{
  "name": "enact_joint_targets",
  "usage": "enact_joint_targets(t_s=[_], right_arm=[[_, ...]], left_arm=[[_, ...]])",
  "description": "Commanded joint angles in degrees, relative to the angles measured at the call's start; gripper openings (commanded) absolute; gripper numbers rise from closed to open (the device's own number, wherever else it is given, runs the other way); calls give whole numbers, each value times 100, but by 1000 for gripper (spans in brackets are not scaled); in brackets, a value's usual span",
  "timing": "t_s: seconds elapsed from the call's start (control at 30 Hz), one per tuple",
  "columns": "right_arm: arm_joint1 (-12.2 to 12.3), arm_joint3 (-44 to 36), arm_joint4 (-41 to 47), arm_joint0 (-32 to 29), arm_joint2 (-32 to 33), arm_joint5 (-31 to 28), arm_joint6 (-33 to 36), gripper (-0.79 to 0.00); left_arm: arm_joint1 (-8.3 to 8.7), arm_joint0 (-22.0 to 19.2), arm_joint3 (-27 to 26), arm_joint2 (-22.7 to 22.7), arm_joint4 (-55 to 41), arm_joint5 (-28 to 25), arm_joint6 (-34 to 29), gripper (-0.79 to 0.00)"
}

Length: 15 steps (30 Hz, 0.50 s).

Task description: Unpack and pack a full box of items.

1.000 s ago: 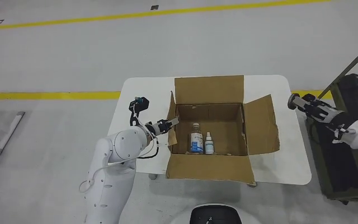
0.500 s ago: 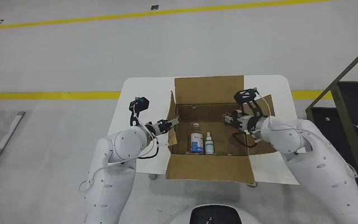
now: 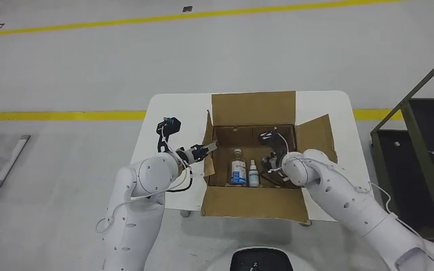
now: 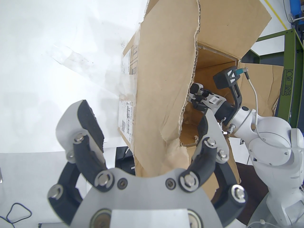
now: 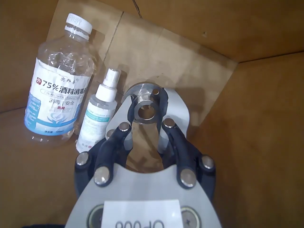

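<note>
A metal collar (image 5: 145, 107) hangs low inside the open box (image 3: 251, 202), just beside a spray bottle (image 5: 99, 112) and a larger clear bottle (image 5: 59, 91) lying on the box floor. The box sits on the white surface (image 3: 169, 115). The right gripper (image 5: 146, 111) has its jaws clenched on the collar; whether to lay it in or lift it out, I cannot tell. The left gripper (image 4: 148, 119), jaws released, straddles the side flap (image 4: 166, 72), likely bracing it outward for access.

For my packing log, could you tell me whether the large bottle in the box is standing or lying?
Lying down: the large bottle rests on its side on the box floor, label facing up.
</note>
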Motion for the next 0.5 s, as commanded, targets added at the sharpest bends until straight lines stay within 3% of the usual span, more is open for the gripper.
enact_joint_targets(t_s=[0.0,0.13,0.17,0.2,0.27,0.37,0.43,0.47], right_arm=[[-21,23,-37,48,-15,4,18,-551],[-5,-217,-83,15,102,-28,68,-385],[13,-325,-86,-21,167,-44,89,-243],[39,-467,-115,-62,247,-76,121,-52],[108,-846,-149,-195,479,-137,156,0],[262,-1767,2,-594,1115,-417,-9,-12],[407,-2473,-46,-1047,1776,-610,-232,-175],[473,-2862,-49,-1323,2131,-678,-367,-434]], left_arm=[[0,0,0,0,0,0,0,0],[0,0,0,0,0,0,0,0],[0,0,0,0,0,0,0,0],[0,0,0,0,0,0,0,0],[0,0,0,0,0,0,0,0],[0,0,0,0,0,0,0,0],[0,0,0,0,0,0,0,0],[0,0,0,0,0,0,0,0]])
